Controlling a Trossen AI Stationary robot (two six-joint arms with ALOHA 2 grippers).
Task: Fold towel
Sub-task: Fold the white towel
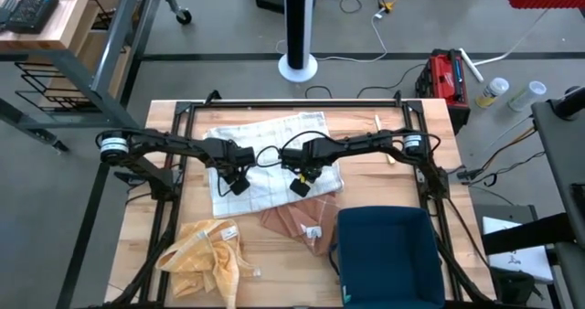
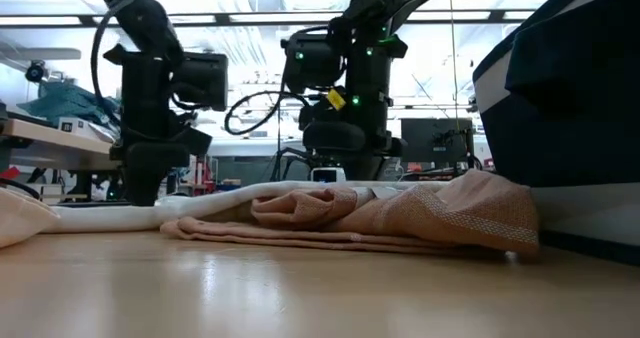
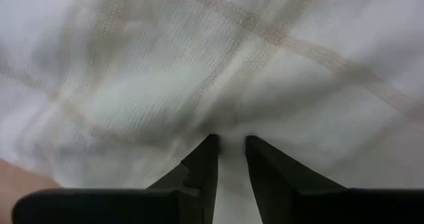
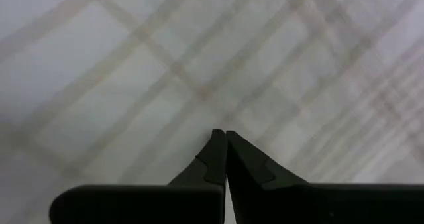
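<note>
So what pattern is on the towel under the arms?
White towel with thin tan checked lines, clearest in the right wrist view.

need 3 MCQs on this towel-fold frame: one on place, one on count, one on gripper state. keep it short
1. Where is the yellow cloth?
A. near the table's front left corner
B. on the blue bin
C. under the right gripper

2. How many cloths lie on the table?
A. one
B. three
C. five

3. How does the right gripper stand?
A. wide open
B. shut
C. out of view

Key: 1 A, the high view shows it crumpled front left. 2 B, the white checked towel, the pink cloth and the yellow one. 3 B, its fingertips meet over the white checked towel in the right wrist view.
</note>
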